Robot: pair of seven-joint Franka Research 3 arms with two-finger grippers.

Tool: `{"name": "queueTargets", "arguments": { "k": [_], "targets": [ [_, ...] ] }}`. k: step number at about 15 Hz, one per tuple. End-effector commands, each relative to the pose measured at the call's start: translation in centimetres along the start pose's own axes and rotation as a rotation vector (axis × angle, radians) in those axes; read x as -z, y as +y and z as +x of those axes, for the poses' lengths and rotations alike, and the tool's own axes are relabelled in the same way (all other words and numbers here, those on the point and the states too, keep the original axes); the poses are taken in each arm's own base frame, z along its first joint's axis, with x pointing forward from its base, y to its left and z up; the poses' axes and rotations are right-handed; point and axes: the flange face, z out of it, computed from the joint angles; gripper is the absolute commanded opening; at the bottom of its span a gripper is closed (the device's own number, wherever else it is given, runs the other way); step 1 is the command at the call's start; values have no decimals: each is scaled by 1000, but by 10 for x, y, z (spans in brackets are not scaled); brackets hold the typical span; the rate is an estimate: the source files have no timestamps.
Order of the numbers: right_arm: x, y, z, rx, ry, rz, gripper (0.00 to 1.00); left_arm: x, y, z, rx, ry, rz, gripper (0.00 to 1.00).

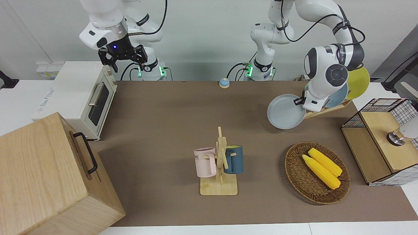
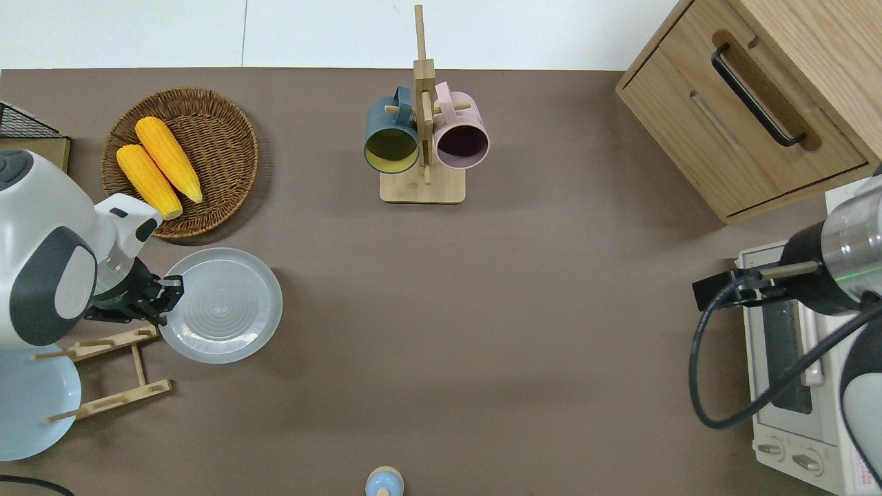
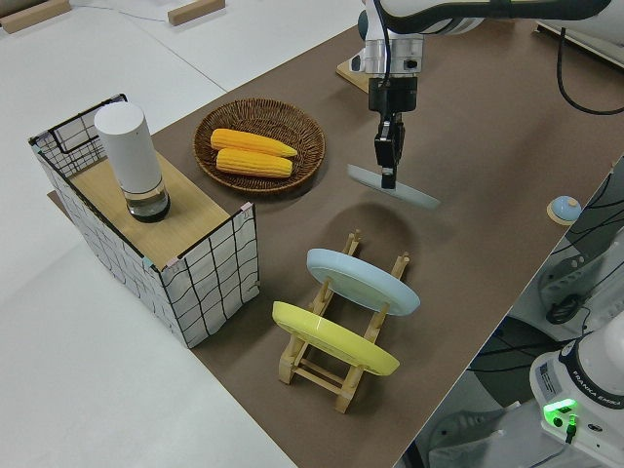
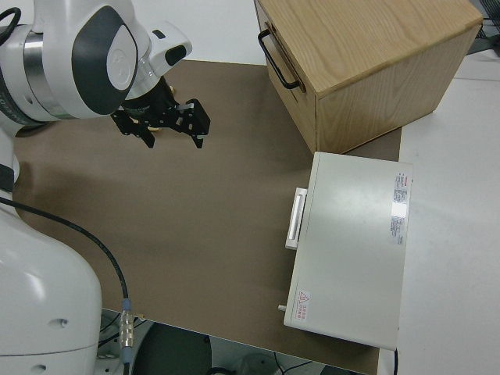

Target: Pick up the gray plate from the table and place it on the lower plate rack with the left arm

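The gray plate hangs tilted above the table; it also shows in the overhead view and the left side view. My left gripper is shut on the plate's rim, on the edge toward the lower plate rack. The rack holds a deeper blue plate and a yellow plate; its slots toward the gray plate stand free. My right gripper is open and parked.
A wicker basket with two corn cobs lies farther from the robots than the plate. A wooden mug stand holds two mugs at mid-table. A wire crate stands at the left arm's end. A toaster oven and a wooden drawer box stand at the right arm's end.
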Motion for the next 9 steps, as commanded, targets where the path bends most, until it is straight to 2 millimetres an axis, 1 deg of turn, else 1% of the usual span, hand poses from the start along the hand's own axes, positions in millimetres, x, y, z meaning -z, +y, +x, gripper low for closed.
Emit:
{"name": "queueTargets", "arguments": {
  "k": [1,2,5,9],
  "targets": [
    [4,3,-4,-3,-5,3,990,3,-15,-6,54,5,183,0],
    [4,4,-4,-4,-5,3,987,2,-22,-7,61,-1,227,0],
    [4,4,-4,-4,-5,3,990,3,-33,-8,66,-3,336,0],
    [4,3,-4,-3,-5,3,990,2,-41,-9,81,-16,378,0]
  ]
}}
